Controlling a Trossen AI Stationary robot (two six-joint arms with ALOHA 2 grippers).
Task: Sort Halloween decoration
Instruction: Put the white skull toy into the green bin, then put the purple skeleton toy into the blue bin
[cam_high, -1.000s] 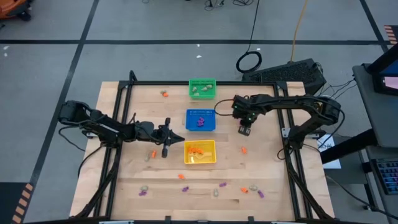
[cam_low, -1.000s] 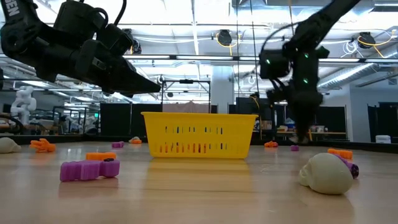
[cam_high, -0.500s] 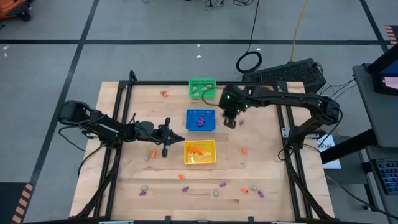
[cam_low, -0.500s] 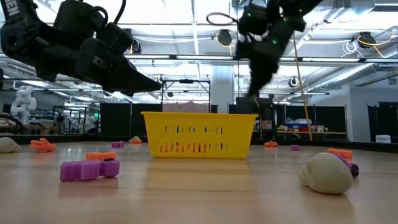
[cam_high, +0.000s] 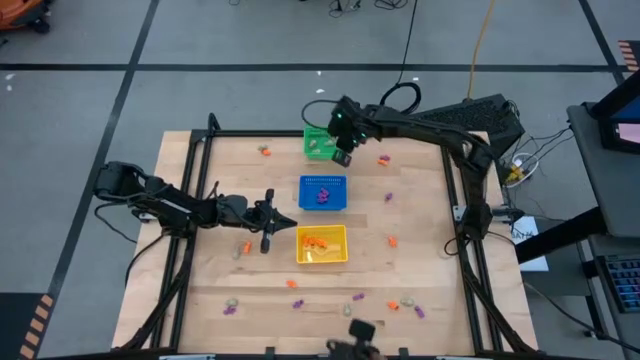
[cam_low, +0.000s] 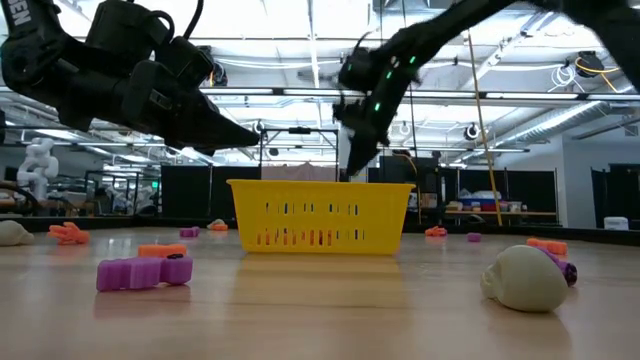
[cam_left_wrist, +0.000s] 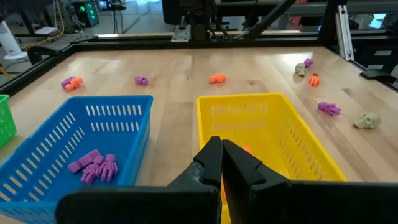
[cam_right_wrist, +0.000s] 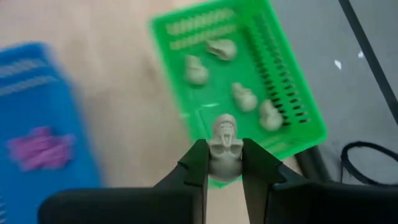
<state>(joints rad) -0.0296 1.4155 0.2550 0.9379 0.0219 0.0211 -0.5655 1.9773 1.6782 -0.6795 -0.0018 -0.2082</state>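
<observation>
One pale skull (cam_right_wrist: 224, 146) in right gripper (cam_right_wrist: 224, 163), seemingly over green basket (cam_right_wrist: 311, 124) edge

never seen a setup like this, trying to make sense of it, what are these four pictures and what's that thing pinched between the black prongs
These show two dark robot arms at a wooden table, sorting tiny Halloween trinkets. One camera looks straight down, one sits at table level, and one rides on each wrist. The right gripper pinches a pale beige skull above the green square basket, which holds four similar skulls. The blue basket holds purple pieces, the yellow basket orange ones. The left gripper waits shut, empty, near the yellow basket. Loose trinkets dot the table.
</observation>
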